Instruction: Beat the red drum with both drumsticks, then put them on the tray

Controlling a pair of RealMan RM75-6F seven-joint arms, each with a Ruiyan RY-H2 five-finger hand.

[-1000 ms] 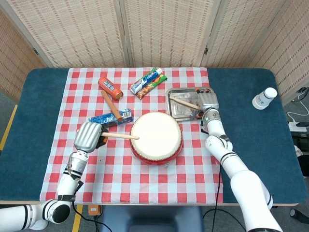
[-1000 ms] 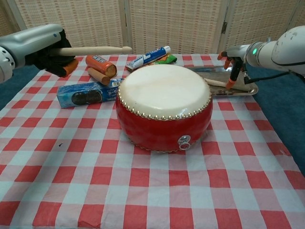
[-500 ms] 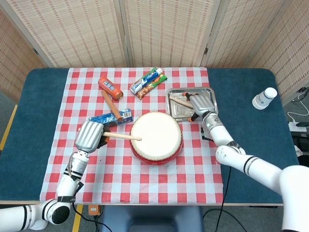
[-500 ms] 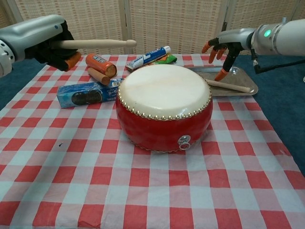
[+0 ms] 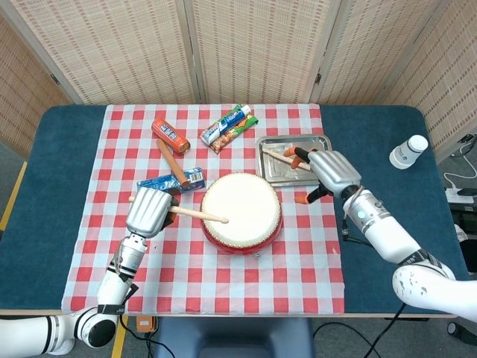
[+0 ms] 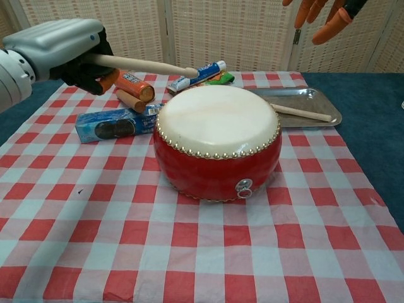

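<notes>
A red drum [image 5: 241, 211] with a pale skin sits in the middle of a red-and-white checked cloth [image 5: 186, 268] on a blue table [image 5: 45, 186]. The left hand [image 5: 149, 212] grips one drumstick [image 5: 197, 215], its tip hanging over the drumhead. The right hand [image 5: 332, 173] hovers just beside the drum, holding nothing, its orange-tipped fingers [image 6: 328, 26] spread apart. A second drumstick [image 6: 303, 113] lies in the metal tray [image 6: 328, 117] behind the drum, near the right hand.
</notes>
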